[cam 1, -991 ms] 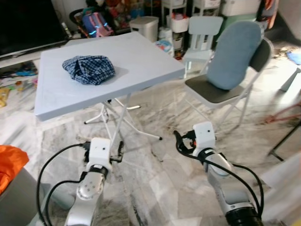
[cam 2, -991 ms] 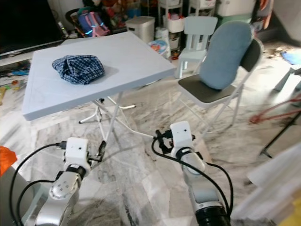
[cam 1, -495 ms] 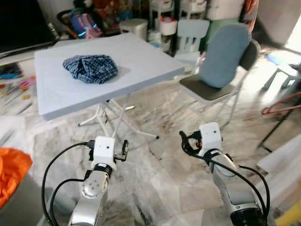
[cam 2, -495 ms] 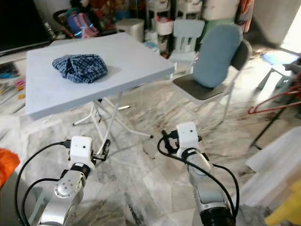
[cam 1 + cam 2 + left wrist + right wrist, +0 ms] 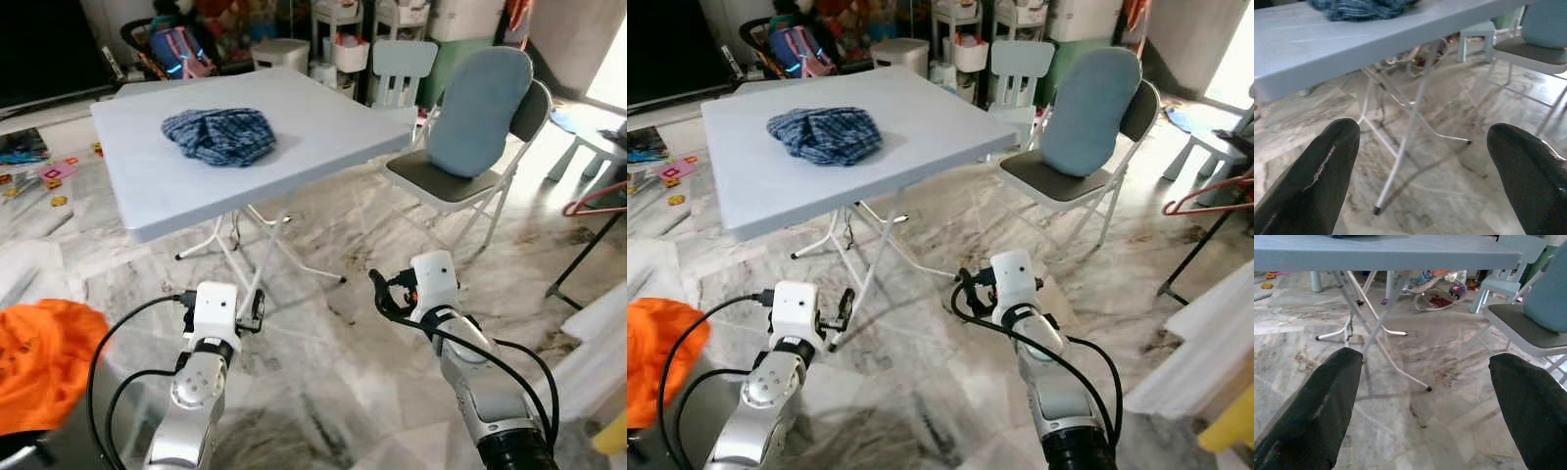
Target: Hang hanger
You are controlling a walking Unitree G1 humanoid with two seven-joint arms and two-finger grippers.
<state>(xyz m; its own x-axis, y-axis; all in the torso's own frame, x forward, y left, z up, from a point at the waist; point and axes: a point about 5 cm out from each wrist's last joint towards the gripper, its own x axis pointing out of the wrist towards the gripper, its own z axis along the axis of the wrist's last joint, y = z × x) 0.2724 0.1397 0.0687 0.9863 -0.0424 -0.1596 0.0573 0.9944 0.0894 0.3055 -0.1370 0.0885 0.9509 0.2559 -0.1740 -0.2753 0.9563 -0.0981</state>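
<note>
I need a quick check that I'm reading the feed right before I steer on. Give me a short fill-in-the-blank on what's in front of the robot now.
1. The bundled checked cloth lies on the grey ____.
2. The fingers of the left gripper and the right gripper are spread and hold ____.
3. The blue cushion leans against the back of the folding ____.
4. The red hanger shows at the robot's far ____ side.

Missing words: table; nothing; chair; right
</note>
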